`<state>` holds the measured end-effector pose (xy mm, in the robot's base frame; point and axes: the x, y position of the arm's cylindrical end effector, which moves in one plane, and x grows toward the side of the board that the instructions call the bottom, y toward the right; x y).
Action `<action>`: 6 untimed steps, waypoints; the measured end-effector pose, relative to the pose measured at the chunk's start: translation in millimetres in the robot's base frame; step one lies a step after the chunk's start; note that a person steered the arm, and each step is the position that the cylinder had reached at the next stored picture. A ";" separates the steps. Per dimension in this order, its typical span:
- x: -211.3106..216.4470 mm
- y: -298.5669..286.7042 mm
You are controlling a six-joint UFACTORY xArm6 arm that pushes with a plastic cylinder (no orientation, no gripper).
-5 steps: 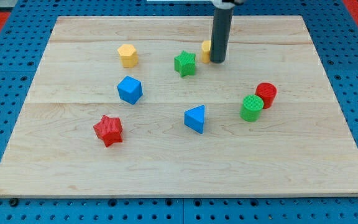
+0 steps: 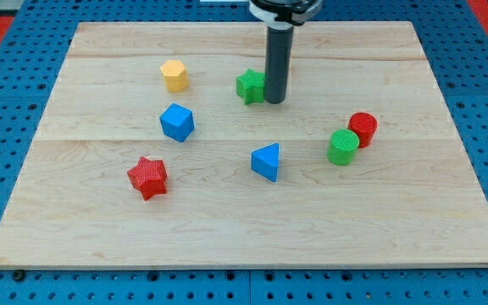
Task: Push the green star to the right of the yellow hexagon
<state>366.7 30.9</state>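
The green star (image 2: 248,85) lies on the wooden board near the view's top centre. The yellow hexagon (image 2: 174,75) lies to its left, a clear gap between them. My tip (image 2: 275,101) rests on the board right against the star's right side, and the rod covers the star's right edge. A second yellow block that was behind the rod is hidden now.
A blue cube (image 2: 177,122) sits below the hexagon. A red star (image 2: 148,177) lies at lower left. A blue triangular block (image 2: 266,161) is at centre. A green cylinder (image 2: 343,146) and a red cylinder (image 2: 363,129) touch at the right. The board's edge (image 2: 244,266) runs along the view's bottom.
My tip has moved left and slightly down, from beside the small yellow block to the green star's right side. The star has barely shifted.
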 end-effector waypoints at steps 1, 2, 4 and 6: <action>-32.0 -16.8; -61.0 -57.9; -116.7 -88.9; -97.5 -160.4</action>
